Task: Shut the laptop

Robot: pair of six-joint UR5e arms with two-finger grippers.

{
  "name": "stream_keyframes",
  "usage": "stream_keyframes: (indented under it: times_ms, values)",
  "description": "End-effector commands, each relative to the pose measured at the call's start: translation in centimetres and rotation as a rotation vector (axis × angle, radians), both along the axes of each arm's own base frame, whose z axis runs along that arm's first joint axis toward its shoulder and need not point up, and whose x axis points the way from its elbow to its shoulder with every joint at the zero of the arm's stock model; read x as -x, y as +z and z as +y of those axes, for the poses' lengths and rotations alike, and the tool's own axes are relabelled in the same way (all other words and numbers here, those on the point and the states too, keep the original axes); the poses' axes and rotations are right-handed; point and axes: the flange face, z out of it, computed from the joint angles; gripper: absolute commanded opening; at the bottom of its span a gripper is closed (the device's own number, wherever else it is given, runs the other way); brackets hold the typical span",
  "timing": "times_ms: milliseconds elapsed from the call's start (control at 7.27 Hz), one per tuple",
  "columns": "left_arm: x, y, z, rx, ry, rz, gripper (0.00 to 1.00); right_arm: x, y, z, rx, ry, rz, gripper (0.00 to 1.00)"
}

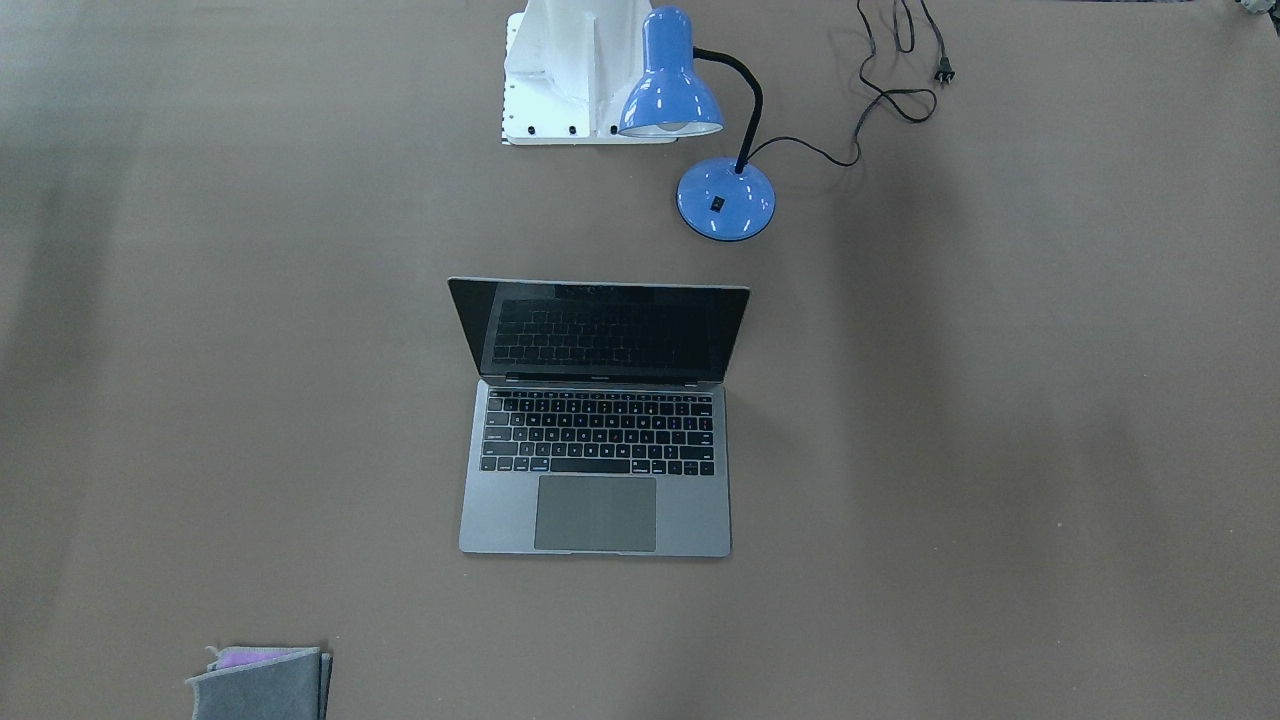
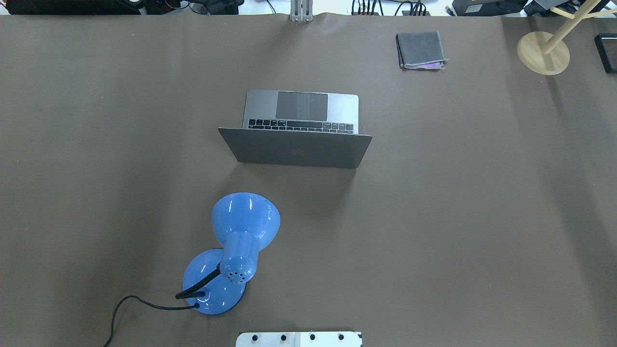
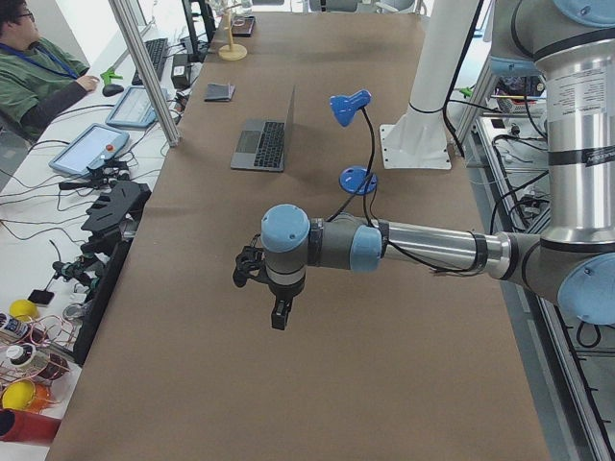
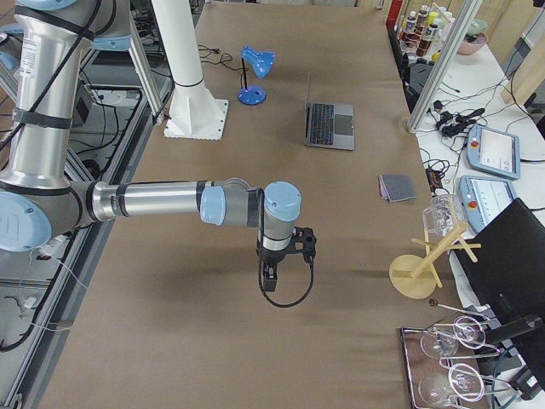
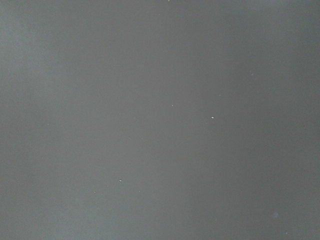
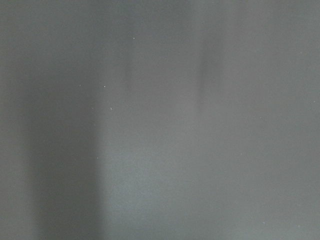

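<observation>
The space-grey laptop (image 1: 595,515) stands open at mid-table, its black screen upright and dark. From overhead I see the back of its lid (image 2: 299,150) with the keyboard beyond it. It also shows small in the exterior left view (image 3: 264,144) and the exterior right view (image 4: 328,123). My left gripper (image 3: 279,317) hangs over bare table far from the laptop, seen only in the exterior left view. My right gripper (image 4: 268,281) hangs likewise at the other end, seen only in the exterior right view. I cannot tell whether either is open or shut. Both wrist views show only brown table.
A blue desk lamp (image 2: 241,236) with a black cord stands between the robot base (image 1: 570,70) and the laptop. A folded grey cloth (image 2: 420,49) lies at the far side. A wooden stand (image 2: 543,53) is at the far right corner.
</observation>
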Motion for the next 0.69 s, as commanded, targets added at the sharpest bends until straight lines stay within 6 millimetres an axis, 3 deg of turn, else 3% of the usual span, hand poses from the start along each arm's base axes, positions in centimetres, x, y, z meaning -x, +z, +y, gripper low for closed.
stream_keyframes:
  times_ms: [0, 275, 550]
  values:
    - [0.0, -0.2, 0.6, -0.002, 0.000, -0.001, 0.99, 0.0, 0.1, 0.1, 0.001, 0.000, 0.000, 1.00]
    - [0.0, -1.2, 0.6, -0.023, 0.000, -0.005, 0.99, 0.0, -0.2, -0.2, -0.027, -0.002, 0.004, 1.00]
    - [0.1, -2.6, -0.8, -0.050, -0.006, -0.007, 0.99, 0.1, -2.0, -1.4, -0.200, 0.001, -0.016, 1.00]
